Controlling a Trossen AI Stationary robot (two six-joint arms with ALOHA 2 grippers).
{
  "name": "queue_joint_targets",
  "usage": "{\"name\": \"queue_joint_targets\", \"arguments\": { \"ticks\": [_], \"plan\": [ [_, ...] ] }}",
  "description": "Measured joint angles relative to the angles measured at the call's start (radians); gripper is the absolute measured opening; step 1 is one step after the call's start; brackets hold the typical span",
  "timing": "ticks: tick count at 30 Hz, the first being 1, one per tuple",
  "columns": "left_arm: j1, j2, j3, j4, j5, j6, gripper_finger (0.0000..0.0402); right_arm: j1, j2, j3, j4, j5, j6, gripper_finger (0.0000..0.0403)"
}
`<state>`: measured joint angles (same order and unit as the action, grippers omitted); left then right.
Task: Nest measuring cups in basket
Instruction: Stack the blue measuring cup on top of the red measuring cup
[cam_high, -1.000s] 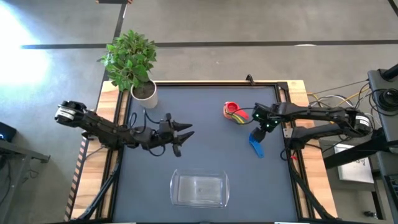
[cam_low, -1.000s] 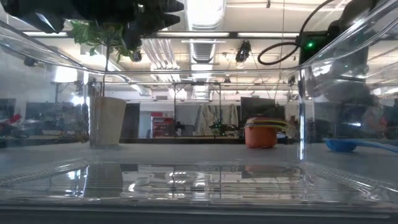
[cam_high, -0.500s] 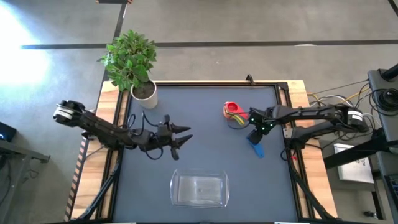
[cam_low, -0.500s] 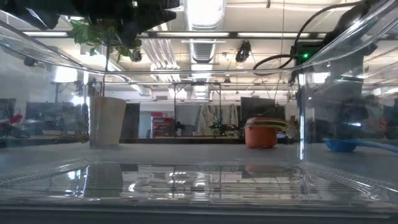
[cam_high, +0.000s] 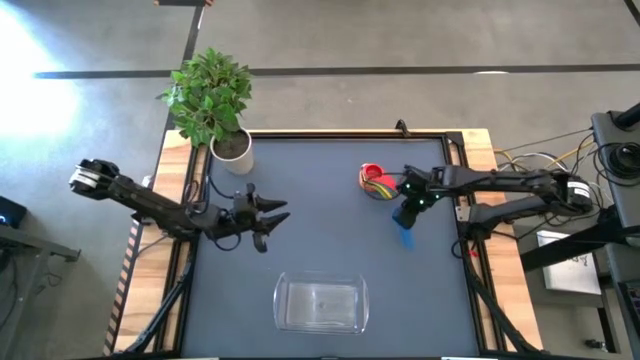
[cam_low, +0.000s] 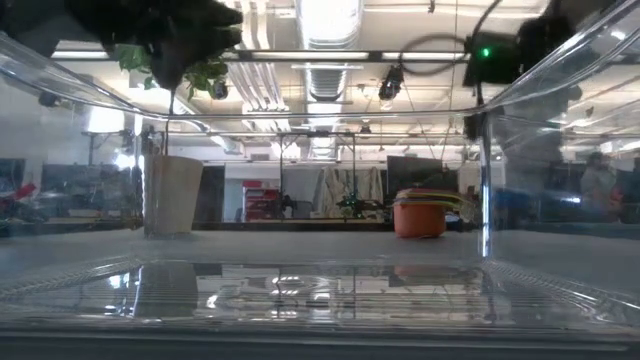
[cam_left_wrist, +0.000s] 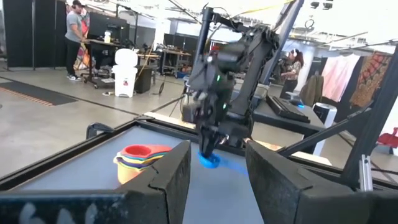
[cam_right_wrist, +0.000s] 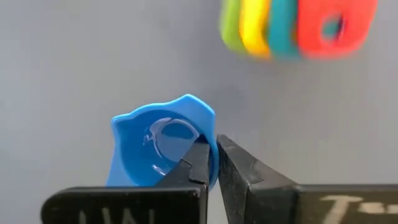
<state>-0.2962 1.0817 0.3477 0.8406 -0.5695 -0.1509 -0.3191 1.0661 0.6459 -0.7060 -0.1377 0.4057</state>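
Note:
My right gripper (cam_high: 404, 218) is shut on the blue measuring cup (cam_right_wrist: 158, 146) just near-right of the stack. The stack of nested cups (cam_high: 374, 180) stands on the mat at the far right, red on top, its green, yellow, teal and red handles (cam_right_wrist: 292, 28) fanned side by side. The clear basket (cam_high: 320, 305) stands at the table's near middle. My left gripper (cam_high: 275, 222) hovers level over the left half of the mat, open, with nothing between its fingers (cam_left_wrist: 168, 180). My right gripper pinches the blue cup's wall at the rim (cam_right_wrist: 210, 134), one finger (cam_right_wrist: 196, 163) inside the bowl and one (cam_right_wrist: 239, 168) outside. The fingers slant down from the table's right. The cup hangs tilted, clear of the mat, its rim bent wavy.
A white pot with a green plant (cam_high: 232, 150) stands at the far left corner. Raised black rails (cam_high: 340, 134) frame the mat. Bare mat lies between the basket and the stack. A person (cam_left_wrist: 78, 25) stands far off in the room.
My right gripper has shut on the blue cup, tipped more steeply and risen, drawing toward the stack; the cup, which lay on the mat, is lifted clear. My left gripper has drawn back toward the table's left edge, staying level and open.

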Motion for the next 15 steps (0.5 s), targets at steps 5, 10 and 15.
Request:
{"name": "queue_joint_targets", "arguments": {
  "ticks": [5, 10, 15],
  "plan": [
    [0.0, -0.031, -0.032, 0.0, 0.002, 0.01, 0.0137, -0.044, 0.014, 0.133, 0.0, 0.058, -0.124, 0.0009],
    [0.0, -0.029, -0.032, 0.0, 0.003, 0.011, 0.0137, -0.155, 0.106, 0.287, 0.003, 0.06, -0.294, 0.0009],
    [0.0, -0.021, -0.031, 0.0, 0.004, 0.011, 0.0137, -0.272, 0.261, 0.431, -0.041, -0.027, -0.459, 0.0009]
  ]
}}
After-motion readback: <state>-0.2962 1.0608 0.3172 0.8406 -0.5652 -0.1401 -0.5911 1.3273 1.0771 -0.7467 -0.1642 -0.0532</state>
